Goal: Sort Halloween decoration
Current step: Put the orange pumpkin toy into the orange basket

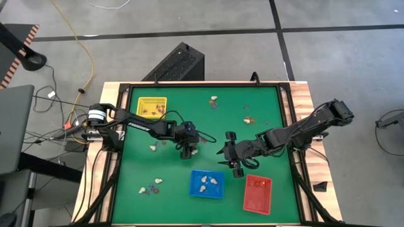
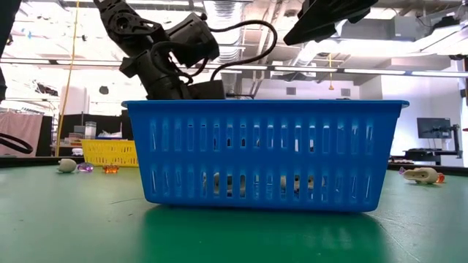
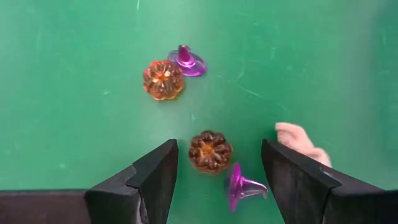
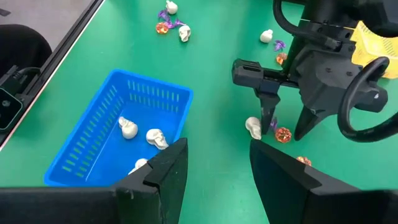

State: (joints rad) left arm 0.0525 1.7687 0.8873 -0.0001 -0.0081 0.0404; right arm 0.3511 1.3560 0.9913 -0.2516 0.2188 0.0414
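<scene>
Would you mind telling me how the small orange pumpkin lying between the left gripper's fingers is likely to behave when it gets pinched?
The pumpkin looks like glossy hard plastic, so it is probably stiff and somewhat slippery. Its rounded, ribbed rim may let it squirt sideways from the open left gripper. It looks tiny and probably light, so it could skid across the green table or nudge the purple hat beside it.

From above I see a grey floor (image 1: 208,16) crossed by dark seam lines, a yellow cable (image 1: 85,53) snaking over it beyond the table's far left corner, and a black box (image 1: 178,63) standing just behind the table's far edge. Looking level across, I see an open ceiling with ducts (image 2: 248,14) and strip lights, and a dark monitor (image 2: 433,128) far off
</scene>
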